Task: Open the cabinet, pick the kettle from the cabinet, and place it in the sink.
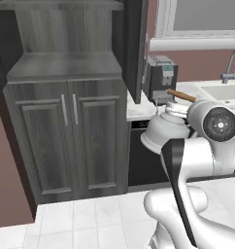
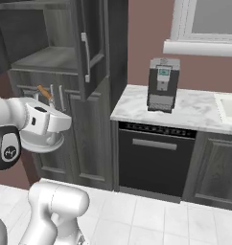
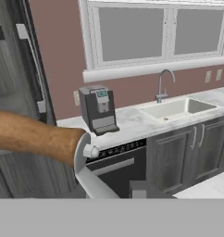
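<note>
The white-silver kettle (image 1: 163,130) hangs in the air in front of the cabinet (image 1: 66,131), beside the counter's left end. Its brown wooden handle bar (image 1: 180,95) points up. My gripper (image 2: 45,101) is shut on the kettle's top, beneath that bar, and the kettle's body (image 2: 40,139) sits under my hand. The bar (image 3: 35,136) lies large across the hand view's left, with the wire handle (image 3: 84,162) curving below. The cabinet's upper door (image 2: 91,43) stands open over a bare shelf (image 2: 46,58). Further right along the counter lies the off-white sink (image 3: 176,109) with its faucet (image 3: 164,84).
A dark coffee machine (image 2: 162,85) stands on the marble counter (image 2: 185,112) between the cabinet and the sink (image 1: 221,90). A black dishwasher (image 2: 154,158) sits under the counter. The open door's edge (image 1: 136,48) juts out close to the kettle. White tiled floor lies below.
</note>
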### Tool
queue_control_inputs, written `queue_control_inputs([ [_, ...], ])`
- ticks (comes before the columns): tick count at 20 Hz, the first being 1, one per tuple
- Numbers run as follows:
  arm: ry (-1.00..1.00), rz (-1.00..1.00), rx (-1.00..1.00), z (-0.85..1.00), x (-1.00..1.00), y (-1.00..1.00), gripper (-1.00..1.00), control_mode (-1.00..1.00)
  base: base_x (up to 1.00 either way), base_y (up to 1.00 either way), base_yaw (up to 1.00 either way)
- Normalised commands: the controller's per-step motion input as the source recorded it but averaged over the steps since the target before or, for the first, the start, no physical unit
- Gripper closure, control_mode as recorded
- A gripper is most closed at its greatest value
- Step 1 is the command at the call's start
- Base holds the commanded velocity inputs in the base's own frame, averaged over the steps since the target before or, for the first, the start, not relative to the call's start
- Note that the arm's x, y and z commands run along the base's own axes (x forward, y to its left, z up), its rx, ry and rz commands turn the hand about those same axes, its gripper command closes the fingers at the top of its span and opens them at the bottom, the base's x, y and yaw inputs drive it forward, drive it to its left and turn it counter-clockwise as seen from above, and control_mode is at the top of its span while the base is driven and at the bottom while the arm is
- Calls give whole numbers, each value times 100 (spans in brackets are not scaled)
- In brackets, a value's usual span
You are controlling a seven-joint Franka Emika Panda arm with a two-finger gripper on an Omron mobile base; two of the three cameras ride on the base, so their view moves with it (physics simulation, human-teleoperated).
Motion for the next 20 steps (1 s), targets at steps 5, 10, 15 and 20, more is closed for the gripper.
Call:
queue_control_inputs([
  [5,0,0,0,0,0,0,100,100,0,-64,1],
  [10,0,0,0,0,0,0,100,100,0,-62,2],
  [15,0,0,0,0,0,0,100,100,1,-62,2],
  [20,0,0,0,0,0,0,100,100,5,-62,1],
])
